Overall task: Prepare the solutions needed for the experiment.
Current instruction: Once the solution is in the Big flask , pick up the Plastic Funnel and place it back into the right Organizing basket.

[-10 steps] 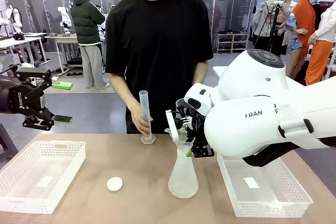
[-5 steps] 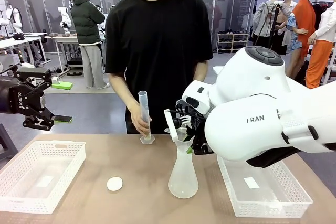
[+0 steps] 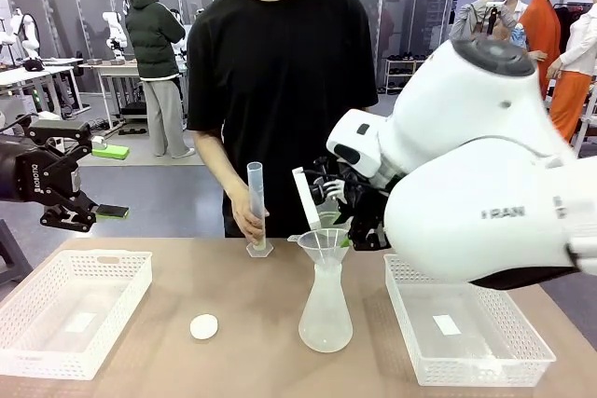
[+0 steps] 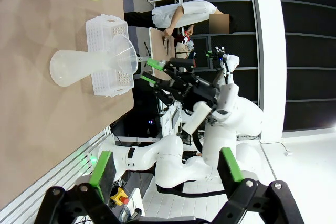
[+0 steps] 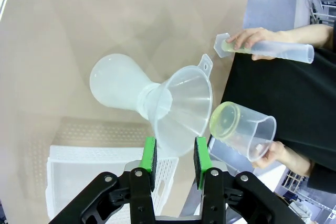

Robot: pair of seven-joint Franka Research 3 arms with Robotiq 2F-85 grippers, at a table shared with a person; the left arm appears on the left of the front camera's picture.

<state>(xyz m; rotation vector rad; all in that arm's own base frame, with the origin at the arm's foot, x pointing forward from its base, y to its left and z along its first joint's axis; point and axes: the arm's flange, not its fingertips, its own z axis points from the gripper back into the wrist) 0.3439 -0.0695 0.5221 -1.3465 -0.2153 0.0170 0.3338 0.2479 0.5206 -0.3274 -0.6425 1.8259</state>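
My right hand (image 5: 175, 156) hangs over the funnel (image 3: 322, 244), and its two green pads stand partly closed with a gap between them. The near edge of the funnel's rim shows in that gap. The pads do not hold it, so the hand is released.

The funnel sits in the neck of the frosted flask (image 3: 326, 314), which stands upright in the middle of the counter (image 3: 187, 286). The flask's walls are too cloudy for me to judge what is inside.

The solution (image 5: 229, 121) is a shallow yellow-green layer at the bottom of a clear beaker (image 5: 247, 132). The person's hand (image 5: 278, 153) holds the beaker roughly upright in the air, just beside the funnel's rim.

The person's other hand (image 3: 244, 221) grips a tall measuring cylinder (image 3: 256, 198) that stands on the far side of the counter. The foot of the cylinder has a faint yellowish tint.

A small white cap (image 3: 203, 326) lies flat on the counter, left of the flask. A white basket (image 3: 56, 356) sits at the left end and a second basket (image 3: 485, 370) sits right of the flask. Each basket has a white slip on its floor.

My left hand (image 4: 165, 167) is released with its pads spread wide. It is grasping nothing and hangs off the left end of the counter, above the left basket.
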